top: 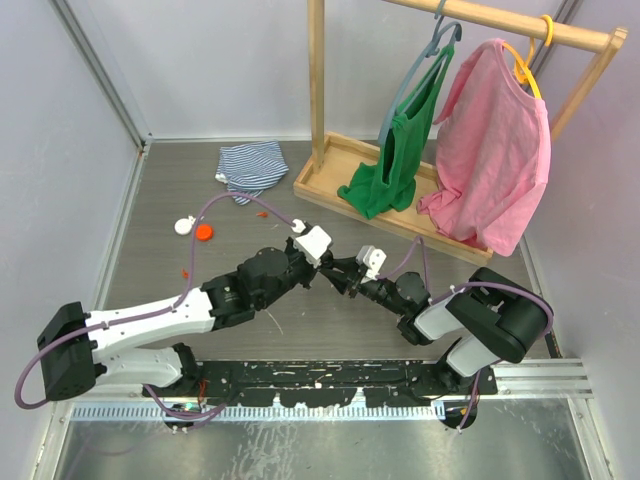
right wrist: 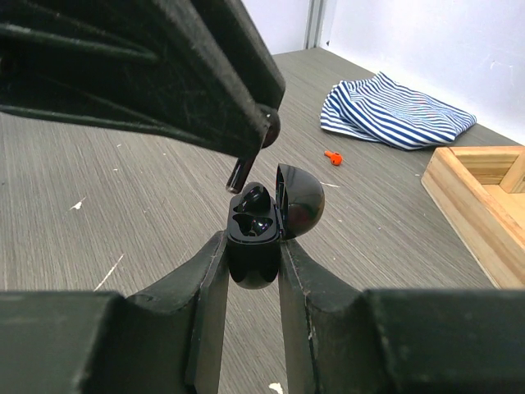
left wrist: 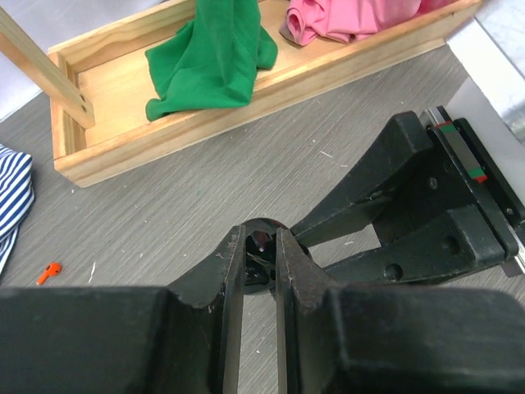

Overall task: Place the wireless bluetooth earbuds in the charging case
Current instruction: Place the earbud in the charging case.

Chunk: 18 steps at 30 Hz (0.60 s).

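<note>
Two black robot grippers meet tip to tip well above a grey table. The right gripper [right wrist: 253, 240] is clamped on the base of an open black charging case [right wrist: 250, 267], whose lid [right wrist: 302, 201] is hinged back to one side. The left gripper [left wrist: 261, 238], fingers nearly together, pinches what looks like a black earbud [right wrist: 239, 175] just above the case's mouth. A second bud [right wrist: 256, 195] appears to be seated inside. The held bud is tiny and glossy, so it could slip from the pinch, or tilt and jam on the rim if the arms are misaligned. A hard push could twist the case or knock the lid. The table [right wrist: 98, 205] is scuffed wood-grain and carries a small orange piece [right wrist: 331, 155], a striped cloth [right wrist: 394, 111] and a wooden rack base [left wrist: 246, 107] with a green garment [left wrist: 213, 57]. Pale walls enclose it.
</note>
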Each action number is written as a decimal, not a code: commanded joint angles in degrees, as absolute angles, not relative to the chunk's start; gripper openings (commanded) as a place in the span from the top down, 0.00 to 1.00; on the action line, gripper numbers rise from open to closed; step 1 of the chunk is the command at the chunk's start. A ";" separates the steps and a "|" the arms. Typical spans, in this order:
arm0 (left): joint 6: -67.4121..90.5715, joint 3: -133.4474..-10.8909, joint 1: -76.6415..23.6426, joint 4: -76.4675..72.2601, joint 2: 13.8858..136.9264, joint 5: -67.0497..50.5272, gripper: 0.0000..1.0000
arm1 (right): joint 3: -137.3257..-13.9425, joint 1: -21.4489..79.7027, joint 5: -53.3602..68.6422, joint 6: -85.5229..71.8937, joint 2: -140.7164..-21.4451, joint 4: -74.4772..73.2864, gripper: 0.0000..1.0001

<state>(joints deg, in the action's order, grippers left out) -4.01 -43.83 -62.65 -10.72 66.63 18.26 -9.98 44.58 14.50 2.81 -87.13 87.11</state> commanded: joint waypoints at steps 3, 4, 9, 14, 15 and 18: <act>-6.22 -43.25 -63.74 -15.82 66.82 20.23 0.82 | -10.33 44.93 13.35 2.51 -85.69 93.93 0.99; -6.57 -43.19 -63.84 -15.82 67.03 20.65 0.82 | -10.30 44.94 13.31 2.43 -85.69 93.95 0.99; -8.27 -43.22 -64.15 -15.77 67.81 22.00 0.82 | -10.31 44.98 13.31 2.43 -85.61 93.93 0.99; -8.85 -43.46 -64.29 -16.05 68.67 22.04 0.82 | -10.28 44.96 13.33 2.44 -85.59 93.95 0.99; -8.92 -43.50 -64.33 -16.06 68.84 21.99 0.82 | -10.22 44.93 13.33 2.38 -85.60 93.89 0.99; -9.05 -43.49 -64.36 -16.38 69.37 22.27 0.82 | -10.33 44.98 13.37 2.41 -85.61 93.91 0.99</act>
<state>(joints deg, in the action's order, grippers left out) -8.12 -43.13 -63.99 -11.11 69.12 20.91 -9.96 44.58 14.00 2.66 -87.11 87.39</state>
